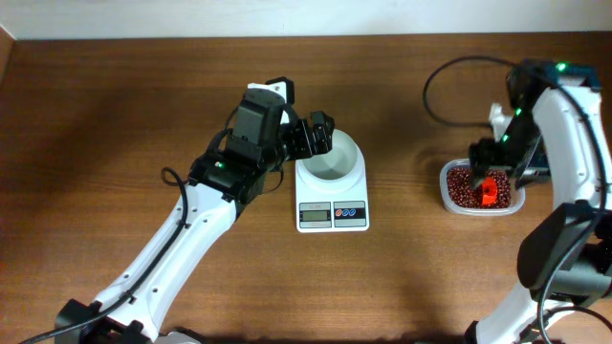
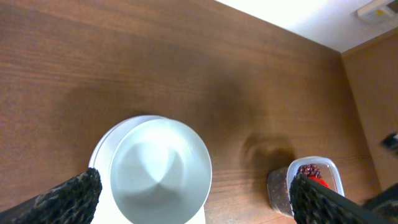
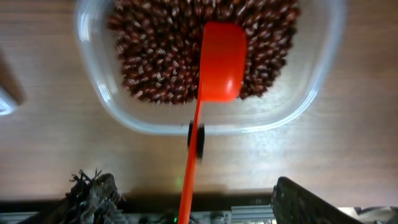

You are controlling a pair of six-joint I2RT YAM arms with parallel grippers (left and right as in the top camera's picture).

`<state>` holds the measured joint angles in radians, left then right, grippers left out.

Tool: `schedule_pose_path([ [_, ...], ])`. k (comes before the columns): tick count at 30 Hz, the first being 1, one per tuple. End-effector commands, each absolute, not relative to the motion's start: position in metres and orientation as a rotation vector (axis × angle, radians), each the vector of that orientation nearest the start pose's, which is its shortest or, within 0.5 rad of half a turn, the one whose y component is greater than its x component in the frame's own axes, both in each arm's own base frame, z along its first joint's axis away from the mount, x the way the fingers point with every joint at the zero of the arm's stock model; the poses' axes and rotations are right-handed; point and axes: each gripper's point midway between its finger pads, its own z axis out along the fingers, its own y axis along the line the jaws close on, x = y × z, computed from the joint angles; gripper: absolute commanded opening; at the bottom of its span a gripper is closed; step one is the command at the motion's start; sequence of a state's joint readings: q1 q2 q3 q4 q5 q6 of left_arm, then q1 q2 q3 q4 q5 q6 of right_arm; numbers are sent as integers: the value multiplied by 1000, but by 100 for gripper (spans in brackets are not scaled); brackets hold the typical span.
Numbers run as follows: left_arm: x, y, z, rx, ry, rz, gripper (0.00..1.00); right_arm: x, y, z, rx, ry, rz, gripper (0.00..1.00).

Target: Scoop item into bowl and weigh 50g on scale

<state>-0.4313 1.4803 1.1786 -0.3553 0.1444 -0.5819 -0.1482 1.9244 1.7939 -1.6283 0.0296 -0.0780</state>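
Red-brown beans (image 3: pixel 155 56) below right end effector (image 3: pixel 193 186), jaws apart | bowl (image 2: pixel 158 168) beside left end effector (image 2: pixel 196 182), jaws apart

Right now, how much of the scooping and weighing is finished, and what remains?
Done: the bowl stands empty on the scale, the open left gripper close by it. In hand: the red scoop lies on the beans in the clear container, its handle between the fingers of the open right gripper, not gripped. Left: every scoop of beans and the weighing.

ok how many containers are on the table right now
2: the white bowl sitting on the scale mid-table, and the clear tub of beans at the right.
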Motion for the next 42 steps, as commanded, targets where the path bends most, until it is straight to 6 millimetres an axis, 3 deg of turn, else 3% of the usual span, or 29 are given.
schedule_pose_path([
  [1, 394, -205, 219, -71, 2293, -681, 99, 328, -50, 210, 138, 3085, -9, 82],
  [4, 390, -204, 213, 4, 2315, -635, 94, 334, -53, 248, 166, 2894, -52, 82],
  [5, 385, -201, 206, 18, 2348, -615, 70, 338, -54, 265, 186, 2805, -58, 82],
  [7, 372, -196, 192, 38, 2427, -575, 0, 342, -55, 293, 192, 2669, -68, 82],
  [11, 340, -188, 165, 227, 2574, -475, 0, 345, -55, 316, 192, 2561, -75, 84],
  [14, 309, -206, 153, 468, 2627, -425, 0, 343, -55, 313, 193, 2579, -73, 93],
  [16, 300, -224, 144, 586, 2615, -369, 0, 342, -55, 313, 193, 2583, -73, 94],
  [17, 296, -237, 137, 636, 2609, -356, 0, 342, -55, 313, 193, 2583, -74, 100],
  [20, 288, -261, 122, 730, 2591, -313, 0, 342, -55, 313, 193, 2583, -74, 99],
  [24, 291, -268, 106, 783, 2532, -90, 0, 342, -55, 313, 193, 2583, -74, 99],
  [26, 291, -283, 92, 892, 2493, -65, 0, 342, -55, 313, 193, 2583, -73, 99],
  [31, 301, -297, 66, 927, 2478, -64, 0, 342, -55, 313, 193, 2583, -73, 99],
  [35, 299, -295, 48, 1056, 2472, -6, 0, 342, -55, 313, 193, 2583, -73, 99],
  [42, 307, -282, 36, 1041, 2475, 128, 0, 342, -55, 313, 193, 2583, -73, 99],
])
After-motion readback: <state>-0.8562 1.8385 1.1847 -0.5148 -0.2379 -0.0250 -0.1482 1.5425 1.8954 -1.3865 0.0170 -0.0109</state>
